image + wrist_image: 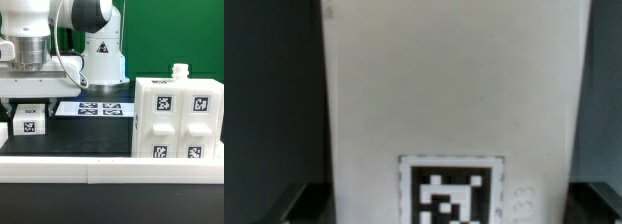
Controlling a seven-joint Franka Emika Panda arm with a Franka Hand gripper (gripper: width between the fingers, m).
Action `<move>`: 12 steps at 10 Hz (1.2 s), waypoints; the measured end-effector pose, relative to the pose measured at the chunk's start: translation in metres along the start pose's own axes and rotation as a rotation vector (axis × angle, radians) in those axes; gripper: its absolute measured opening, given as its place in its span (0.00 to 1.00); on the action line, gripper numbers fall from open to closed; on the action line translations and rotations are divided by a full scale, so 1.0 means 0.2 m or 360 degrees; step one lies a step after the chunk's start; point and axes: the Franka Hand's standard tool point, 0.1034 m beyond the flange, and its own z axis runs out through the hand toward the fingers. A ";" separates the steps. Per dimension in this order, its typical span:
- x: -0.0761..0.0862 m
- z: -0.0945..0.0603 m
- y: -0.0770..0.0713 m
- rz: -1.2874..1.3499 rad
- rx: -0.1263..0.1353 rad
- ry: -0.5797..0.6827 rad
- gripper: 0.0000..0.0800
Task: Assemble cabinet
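The cabinet [176,116] is a large white box with tagged panels on its face and a small knob on top, standing at the exterior view's right. My gripper [28,106] hangs at the exterior view's left, its fingers around a small white tagged panel [27,122] on the black table. In the wrist view this long white panel [446,90] fills the frame, tag at its near end, and my gripper [446,210] straddles it. The dark fingertips [303,206] sit against either long edge. The jaws look spread, with the panel gripped between them.
The marker board [95,108] lies flat on the table between my gripper and the cabinet. The white robot base [101,55] with a triangle sticker stands behind it. A white rail [110,166] runs along the table's front edge.
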 end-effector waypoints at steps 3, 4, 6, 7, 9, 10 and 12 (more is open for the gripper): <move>0.03 -0.08 -0.03 -0.0009 0.0022 -0.0005 0.70; 0.07 -0.20 -0.09 -0.0008 0.0031 0.0025 0.70; 0.15 -0.40 -0.21 0.0026 0.0064 0.0045 0.70; 0.19 -0.50 -0.28 0.0081 0.0083 0.0041 0.70; 0.32 -0.70 -0.47 0.0202 0.0106 0.0044 0.70; 0.42 -0.79 -0.57 0.0286 0.0108 0.0036 0.70; 0.58 -0.88 -0.68 0.0337 0.0099 0.0038 0.70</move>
